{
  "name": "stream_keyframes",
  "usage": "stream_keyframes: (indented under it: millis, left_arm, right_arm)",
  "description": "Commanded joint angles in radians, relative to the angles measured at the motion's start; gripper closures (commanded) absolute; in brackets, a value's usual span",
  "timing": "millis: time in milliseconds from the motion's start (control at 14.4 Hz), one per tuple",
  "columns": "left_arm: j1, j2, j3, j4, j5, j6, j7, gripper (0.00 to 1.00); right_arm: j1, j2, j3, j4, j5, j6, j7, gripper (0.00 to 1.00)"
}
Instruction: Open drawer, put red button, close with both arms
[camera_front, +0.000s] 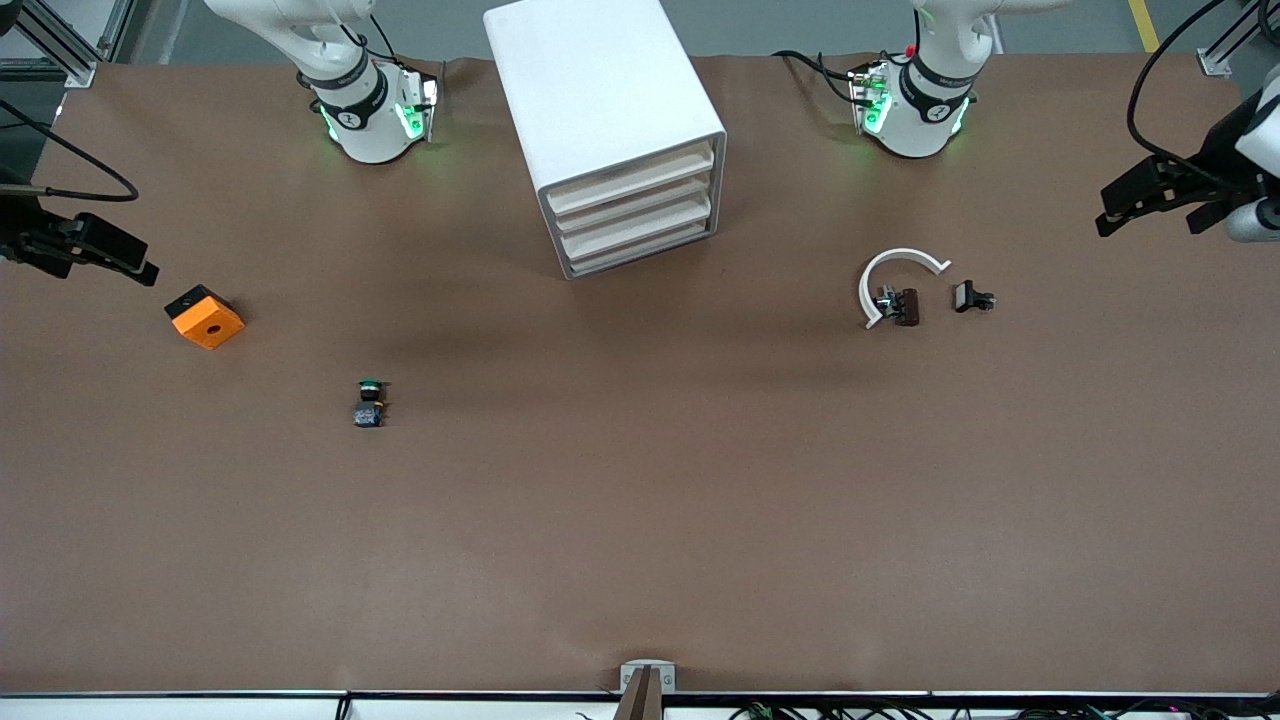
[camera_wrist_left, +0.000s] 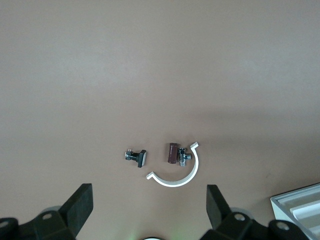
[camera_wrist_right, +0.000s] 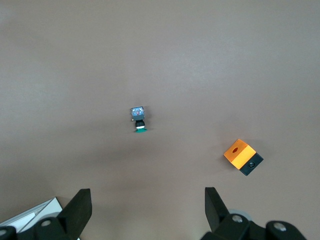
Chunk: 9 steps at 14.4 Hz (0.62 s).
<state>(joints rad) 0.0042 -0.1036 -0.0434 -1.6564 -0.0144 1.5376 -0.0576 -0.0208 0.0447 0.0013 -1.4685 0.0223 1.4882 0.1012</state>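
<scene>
Still, nothing is opening: the left arm is moving, the right arm is waiting.
Your left gripper (camera_wrist_left: 147, 210) and right gripper (camera_wrist_right: 145, 207) are hanging spread; the drawer (camera_front: 632, 180) is sitting shut, the red button (camera_front: 907, 306) lying toward the left arm's end of the surface (camera_front: 640, 520).

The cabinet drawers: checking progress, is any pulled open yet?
All shut: the three cream drawer fronts sit flush in the white cabinet, none pulled out.

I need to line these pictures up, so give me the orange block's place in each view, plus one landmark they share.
Front view: the orange block lies on the table toward the right arm's end, beside the right gripper.
Left wrist view: not in it.
Right wrist view: the block shows on bare table, apart from the green-capped button.
Shared landmark: the white cabinet, a corner of which shows in both wrist views.
</scene>
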Motion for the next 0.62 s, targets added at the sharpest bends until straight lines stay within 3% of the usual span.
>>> stream_keyframes:
  millis: [0, 556]
  left_arm:
    - [0.011, -0.007, -0.015, -0.014, 0.017, 0.016, -0.002, 0.0]
    - [0.01, 0.001, -0.015, -0.014, 0.011, 0.01, -0.056, 0.0]
  right_arm:
    - [-0.005, 0.009, 0.009, 0.022, -0.008, -0.005, 0.006, 0.0]
    - [-0.007, 0.009, 0.009, 0.022, -0.012, -0.003, 0.006, 0.0]
